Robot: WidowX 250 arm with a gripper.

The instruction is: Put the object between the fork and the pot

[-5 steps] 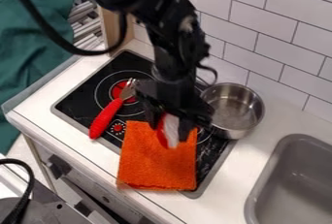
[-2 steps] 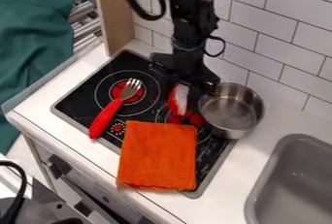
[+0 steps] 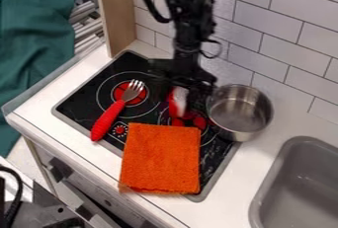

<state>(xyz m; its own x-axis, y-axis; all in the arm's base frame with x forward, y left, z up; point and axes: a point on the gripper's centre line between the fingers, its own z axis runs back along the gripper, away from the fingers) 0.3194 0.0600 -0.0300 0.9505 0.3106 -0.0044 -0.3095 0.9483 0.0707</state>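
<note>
My gripper hangs over the back right of the black stovetop, shut on a red and white object that points downward. Left of it lies the fork, its red handle toward the front and its metal tines over the left burner. To the right of the gripper, close beside it, stands the round metal pot. The object is between the fork and the pot; whether it touches the stove I cannot tell.
An orange cloth lies over the stove's front right part. A grey sink is at the lower right. Behind rises a white tiled wall, and a wooden panel stands at the back left.
The gripper has carried the red and white object backward from above the orange cloth, uncovering the cloth's back edge. The pot has lately shifted slightly to the right.
</note>
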